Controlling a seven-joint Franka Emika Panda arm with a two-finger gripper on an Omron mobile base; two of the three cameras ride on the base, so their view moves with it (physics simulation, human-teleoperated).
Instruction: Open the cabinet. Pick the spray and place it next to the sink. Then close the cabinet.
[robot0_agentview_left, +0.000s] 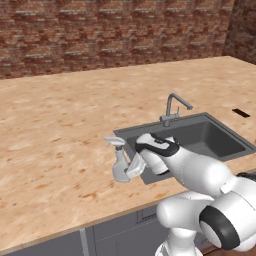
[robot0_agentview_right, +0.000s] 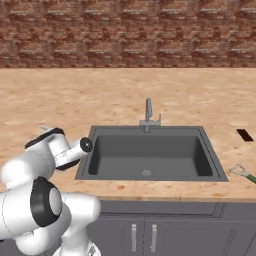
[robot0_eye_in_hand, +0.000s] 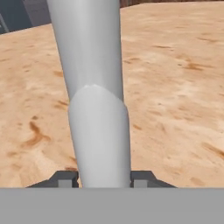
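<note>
While you read from left to right: pale whitish-grey spray bottle with rounded body and trigger head (robot0_agentview_left: 120, 162), clamped between the jaws of the two-finger gripper (robot0_agentview_left: 131, 167), low over the tan speckled wooden counter (robot0_agentview_left: 55, 135), just left of the dark grey recessed sink (robot0_agentview_left: 200, 137). Risk: release it tilted or too near the basin's rim and it may topple in.

Spray (robot0_agentview_left: 120, 162) on counter (robot0_agentview_left: 55, 150), left of sink (robot0_agentview_left: 200, 140).
</note>
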